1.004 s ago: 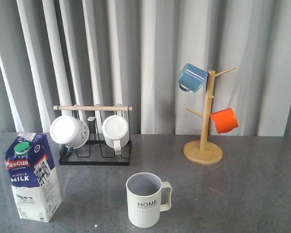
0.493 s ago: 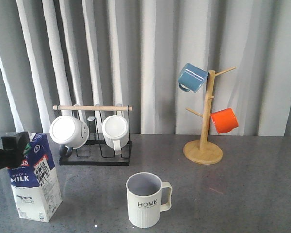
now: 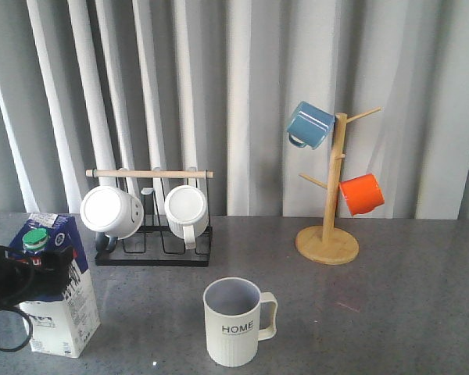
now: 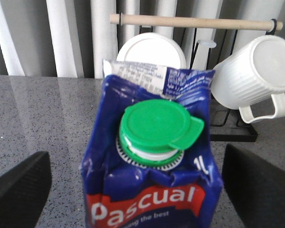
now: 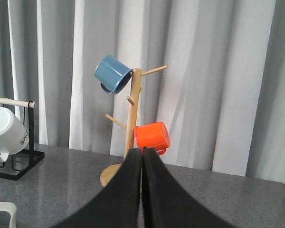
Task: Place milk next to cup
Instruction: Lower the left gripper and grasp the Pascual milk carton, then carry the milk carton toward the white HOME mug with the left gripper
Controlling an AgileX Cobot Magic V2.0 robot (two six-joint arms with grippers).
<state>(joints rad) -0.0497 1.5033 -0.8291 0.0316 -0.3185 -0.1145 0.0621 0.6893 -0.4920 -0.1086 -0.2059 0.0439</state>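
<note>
Milk (image 3: pixel 53 285) stands upright at the near left of the bench (image 3: pixel 391 312), green cap (image 4: pixel 156 126) facing up and toward the left wrist camera. Left gripper (image 3: pixel 31 269) comes in from the left edge at the carton's upper half, level with the band under the cap. In the left wrist view its two dark fingers (image 4: pixel 19 190) sit spread wide, one on each side of the carton, with bench showing between each finger and the carton wall; nothing pinched yet. Judgement: the spread and the height are set to straddle the carton's width for a side grasp, keeping it upright for the carry.

Black wire rack (image 3: pixel 152 234) with wooden rod holds two plain white mugs (image 3: pixel 186 212) on their sides, just behind the milk. Not part of the job.

Cup (image 3: pixel 233 320), ribbed, "HOME" on the front, sits near centre, handle to the right, well apart from the milk. Its left side is open bench, the likely drop spot.

Wooden mug tree (image 3: pixel 328 211) at far right carries a blue mug (image 3: pixel 309 125) and an orange mug (image 3: pixel 361 195).

Right gripper (image 5: pixel 142 190) shows only in its own wrist view, fingers pressed together, holding nothing, pointed toward the mug tree.

Change: a second ago the carton stood alone; half a second ago the gripper covered the cap in the front view; now it is lower and the cap shows. Carton has not shifted.
</note>
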